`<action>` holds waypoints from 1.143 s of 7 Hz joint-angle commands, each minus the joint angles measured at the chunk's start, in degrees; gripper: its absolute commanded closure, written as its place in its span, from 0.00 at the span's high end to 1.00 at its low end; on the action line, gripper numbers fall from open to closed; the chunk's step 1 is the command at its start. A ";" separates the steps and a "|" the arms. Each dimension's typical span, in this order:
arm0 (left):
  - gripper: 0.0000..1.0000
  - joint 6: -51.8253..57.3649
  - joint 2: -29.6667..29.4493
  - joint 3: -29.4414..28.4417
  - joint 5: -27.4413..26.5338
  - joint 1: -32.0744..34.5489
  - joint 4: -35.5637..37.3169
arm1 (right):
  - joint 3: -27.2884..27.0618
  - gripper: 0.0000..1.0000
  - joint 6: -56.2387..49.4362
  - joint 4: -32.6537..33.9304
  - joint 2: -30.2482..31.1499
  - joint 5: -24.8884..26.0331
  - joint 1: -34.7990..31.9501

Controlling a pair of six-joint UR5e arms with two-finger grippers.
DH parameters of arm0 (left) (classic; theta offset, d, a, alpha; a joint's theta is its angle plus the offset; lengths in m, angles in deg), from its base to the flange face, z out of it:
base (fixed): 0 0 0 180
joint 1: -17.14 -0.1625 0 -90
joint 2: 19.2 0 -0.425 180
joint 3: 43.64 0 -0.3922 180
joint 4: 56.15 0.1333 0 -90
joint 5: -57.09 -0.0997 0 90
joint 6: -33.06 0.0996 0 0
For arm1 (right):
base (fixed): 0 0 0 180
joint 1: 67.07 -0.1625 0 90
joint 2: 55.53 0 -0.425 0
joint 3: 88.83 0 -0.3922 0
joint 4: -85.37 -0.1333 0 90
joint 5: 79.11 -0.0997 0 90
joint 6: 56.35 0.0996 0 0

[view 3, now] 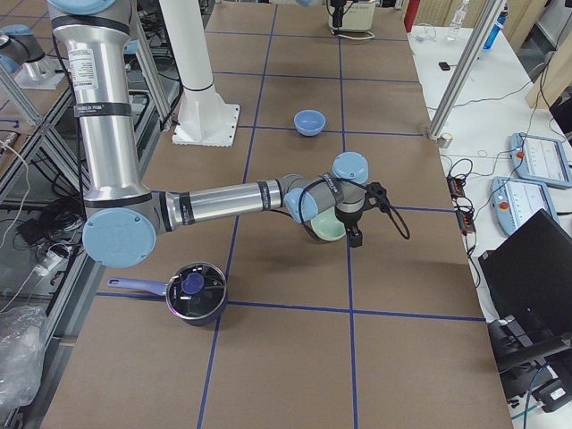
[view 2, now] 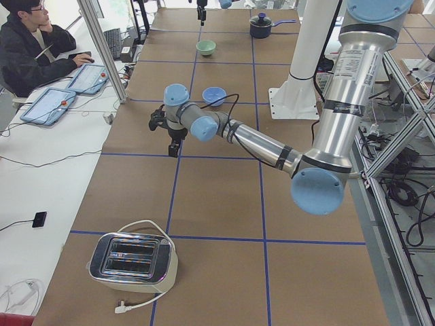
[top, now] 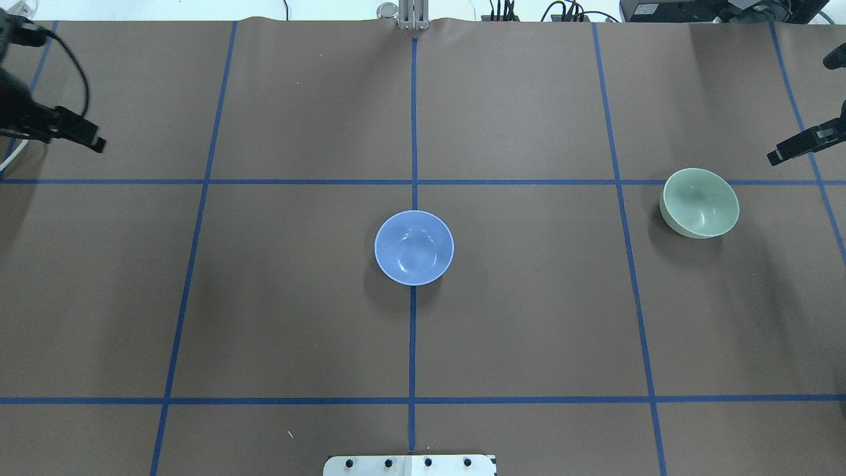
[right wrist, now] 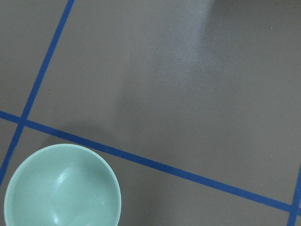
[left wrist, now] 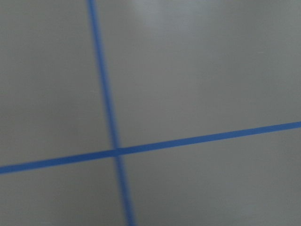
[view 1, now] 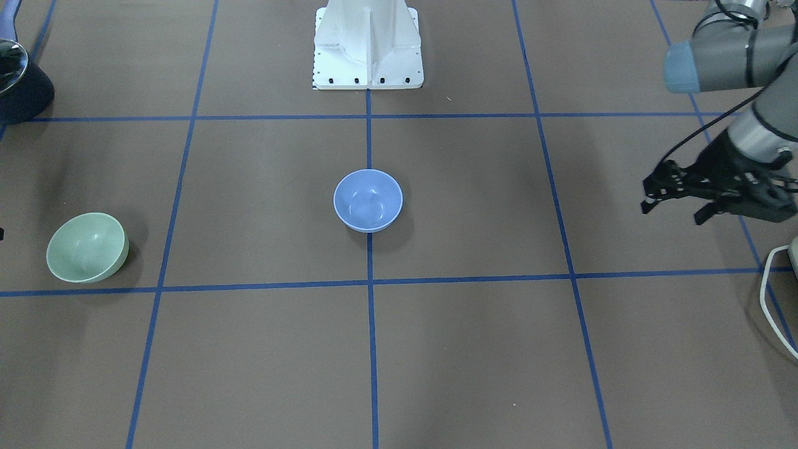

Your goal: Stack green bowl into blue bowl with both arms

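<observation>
Mint-green and glossy, the green bowl [top: 700, 203] sits rim up on the brown table [top: 529, 317], far over on the robot's right side. It lies just past a blue tape line and well apart from the blue bowl [top: 414, 247], which rests at the centre, on the middle tape line.

The right gripper [top: 793, 149] hovers near the green bowl, beyond it and off to the outer side. Its fingers stand wide apart. Nothing appears to be in its hold. The left gripper [view 1: 672, 211] hangs at the opposite edge of the table, fingers spread and holding nothing.

The step in hand looks like the first reach for the green bowl. To do it well, the right gripper would need to shift over the rim, since its wrist camera shows the bowl only in the lower corner. 1 finger should go inside the wall and 1 outside. The smooth wall may slip, so a firm, square pinch on the rim seems wise.

Both bowls are empty. The 2 look alike in size, so nesting will need a centred lowering. A lidded dark pot [view 3: 195, 293] stands further off, its contents hidden.
</observation>
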 commanded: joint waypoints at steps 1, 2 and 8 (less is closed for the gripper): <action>1.00 27.05 3.65 -5.31 0.14 14.57 7.82 | 2.47 1.00 2.22 -2.99 -0.25 1.30 3.56; 1.00 36.21 3.66 -8.39 0.23 18.80 10.13 | 5.62 1.00 3.79 -8.41 -0.42 1.48 5.58; 1.00 39.03 4.18 -9.74 0.41 21.13 10.07 | 8.47 0.00 12.69 -12.68 -0.51 2.92 11.76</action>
